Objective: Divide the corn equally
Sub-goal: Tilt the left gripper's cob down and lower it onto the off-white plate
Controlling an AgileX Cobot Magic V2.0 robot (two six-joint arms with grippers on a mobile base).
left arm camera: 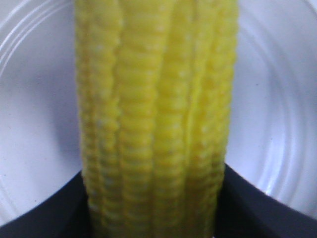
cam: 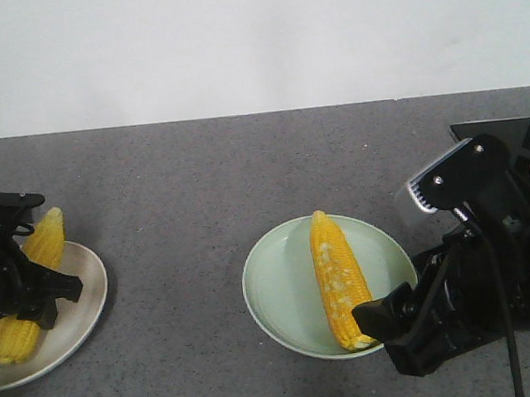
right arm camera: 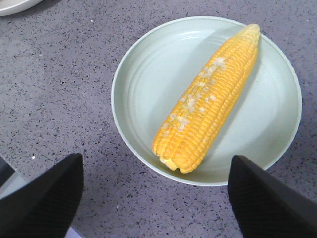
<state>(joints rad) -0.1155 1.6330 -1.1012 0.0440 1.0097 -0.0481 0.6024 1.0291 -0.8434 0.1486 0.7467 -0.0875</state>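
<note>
Surface: a dark grey speckled countertop (cam: 201, 214) runs the full width of the front view.
Room: a plain white wall (cam: 250, 40) stands behind it.
Green plate (cam: 284, 295): pale green, near centre; one corn cob with whitish kernel patches (cam: 337, 281) lies lengthwise in it.
White plate (cam: 74, 315): at the left edge, well apart from the green one; a second corn cob (cam: 19, 330) lies across it.
Left gripper (cam: 25, 287): its dark fingers (left arm camera: 257, 208) sit on either side of the second cob, pinching it over the white plate.
Right gripper (right arm camera: 156, 198): spread wide, holding nothing, just beside the green plate's near rim.
</note>
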